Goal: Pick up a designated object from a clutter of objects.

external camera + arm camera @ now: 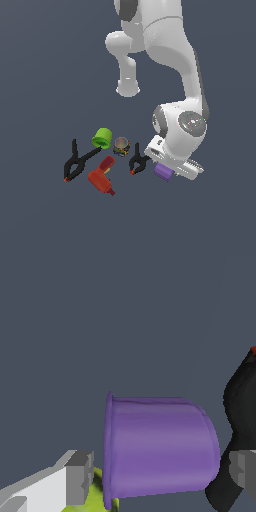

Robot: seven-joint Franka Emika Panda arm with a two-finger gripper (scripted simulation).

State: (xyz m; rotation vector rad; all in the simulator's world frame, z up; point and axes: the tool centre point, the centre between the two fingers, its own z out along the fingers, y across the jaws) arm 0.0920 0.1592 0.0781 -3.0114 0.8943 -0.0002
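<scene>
Purple cup (160,448) btwn gripper (162,473) fingers, sideways.

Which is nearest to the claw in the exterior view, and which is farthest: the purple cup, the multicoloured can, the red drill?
1. The purple cup: right at the claw, between its fingers in the wrist view.
2. The multicoloured can: further toward the exterior view's left, beyond the small black clamp.
3. The red drill: farthest, further left and lower in the picture.
</scene>
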